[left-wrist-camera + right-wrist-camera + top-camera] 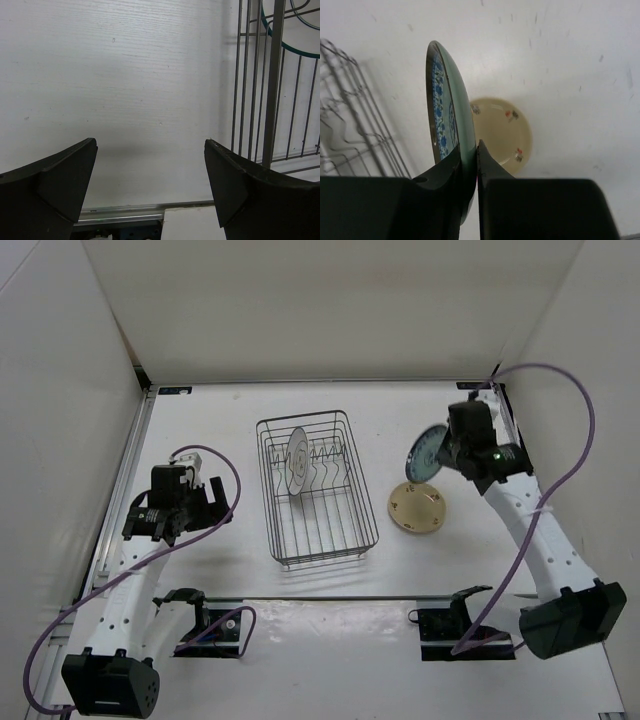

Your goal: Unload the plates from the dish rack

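Teal-blue plate (445,100) clamped in right end effector (469,152), pattern clear only wrist-side; left end effector (150,143) apart.

Your dark wire dish rack (322,532) sits centre frame, the white plate (296,462) upright in its upper half. Right of it: teal-blue plate (426,452) held on edge, cream plate (417,508) flat below.
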You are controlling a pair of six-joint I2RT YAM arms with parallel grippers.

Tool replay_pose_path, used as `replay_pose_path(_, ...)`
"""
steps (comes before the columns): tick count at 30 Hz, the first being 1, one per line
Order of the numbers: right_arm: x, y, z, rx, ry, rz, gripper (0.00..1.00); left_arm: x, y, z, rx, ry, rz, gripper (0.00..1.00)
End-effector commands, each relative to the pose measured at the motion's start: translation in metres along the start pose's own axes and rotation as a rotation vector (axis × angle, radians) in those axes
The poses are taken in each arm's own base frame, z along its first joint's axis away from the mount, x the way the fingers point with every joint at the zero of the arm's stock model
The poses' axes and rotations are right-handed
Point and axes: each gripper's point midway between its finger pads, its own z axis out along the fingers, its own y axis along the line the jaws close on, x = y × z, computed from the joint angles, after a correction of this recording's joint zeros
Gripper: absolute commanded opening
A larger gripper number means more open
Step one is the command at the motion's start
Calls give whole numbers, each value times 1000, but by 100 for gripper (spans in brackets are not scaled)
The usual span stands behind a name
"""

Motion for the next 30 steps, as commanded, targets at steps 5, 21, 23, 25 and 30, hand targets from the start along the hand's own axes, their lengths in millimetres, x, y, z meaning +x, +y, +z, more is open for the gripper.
replay_pose_path(5, 99, -4, 51, -230, 229, 207, 0, 1, 0, 1, 2, 2, 2, 99)
replay_pose_path(21, 176, -43, 70, -170, 418, 295, 63, 1, 0, 2, 2, 7, 4, 99)
replay_pose_path(23, 171, -46, 67, -145, 416, 288, 71, 2, 1, 3, -2, 13, 4, 99)
replay_pose_path(25, 156, -53, 60, -103, 389, 261, 78, 3, 1, 3, -3, 16, 1, 99)
replay_pose_path(30, 118, -61, 41, -58, 289, 202, 79, 2, 0, 3, 2, 15, 2, 99)
